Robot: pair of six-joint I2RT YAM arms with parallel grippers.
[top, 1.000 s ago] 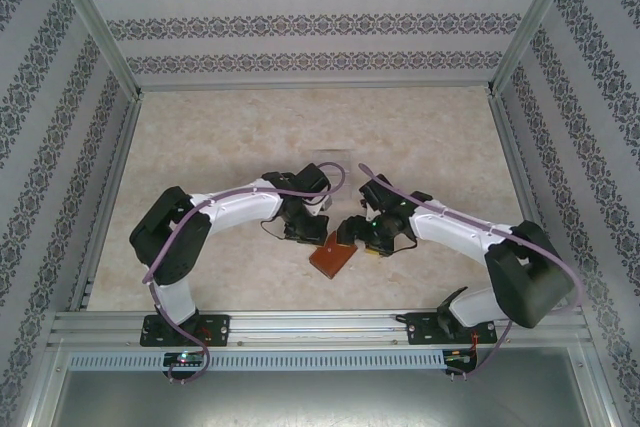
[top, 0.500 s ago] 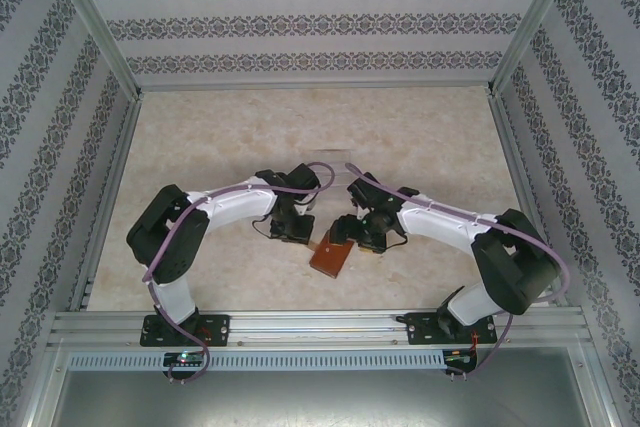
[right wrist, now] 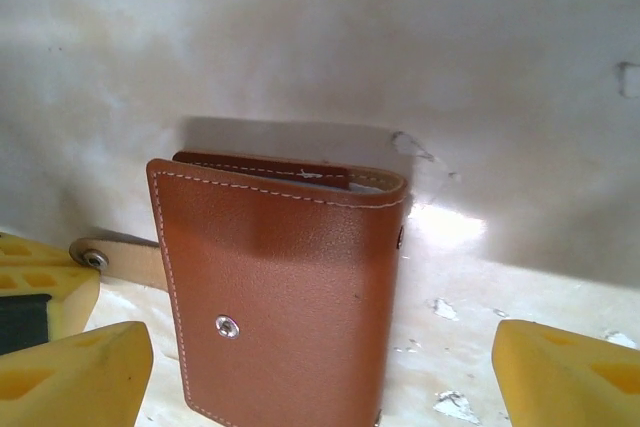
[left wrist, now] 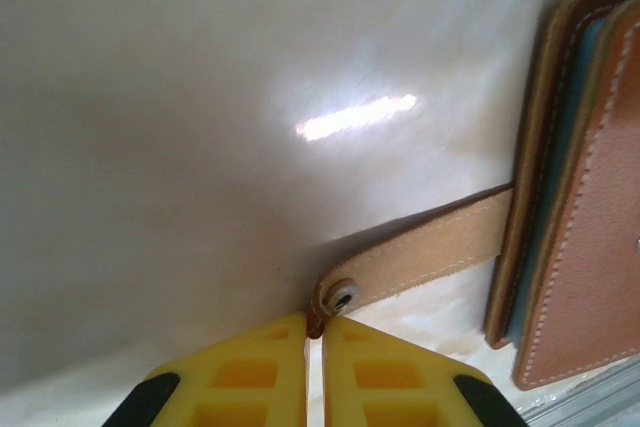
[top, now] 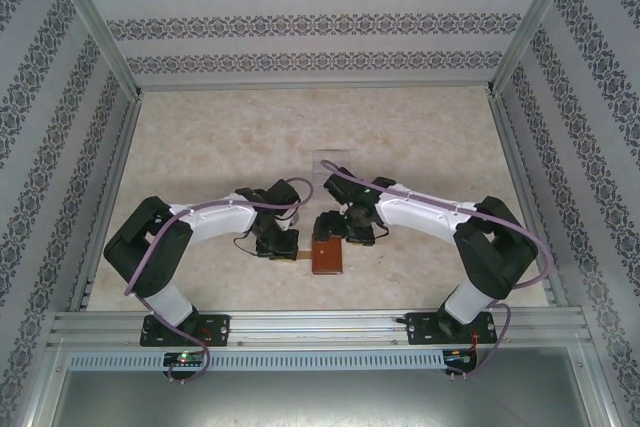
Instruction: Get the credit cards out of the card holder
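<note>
The closed brown leather card holder [top: 326, 256] lies at lower centre of the top view, its strap tab [left wrist: 430, 247] pinched by the left gripper [left wrist: 313, 332], while the right gripper [right wrist: 320, 372] hangs spread wide just above it.

**Card holder** [top: 326, 256]: small folder of reddish-brown leather with pale stitching along the edges and one metal snap stud on the outer cover. It is folded shut and lies flat on the pale marbled table [top: 210, 147], close to the near edge and about midway across. The covers stand slightly parted, and a blue-grey lining shows between them.

**Side tab** [left wrist: 425, 259]: tan stitched strap with a snap at its tip, stretched out to the holder's left.

**Credit cards** [right wrist: 372, 185]: a pale sliver between the covers at the far edge, possibly a card edge. It is too thin to tell how many.
</note>
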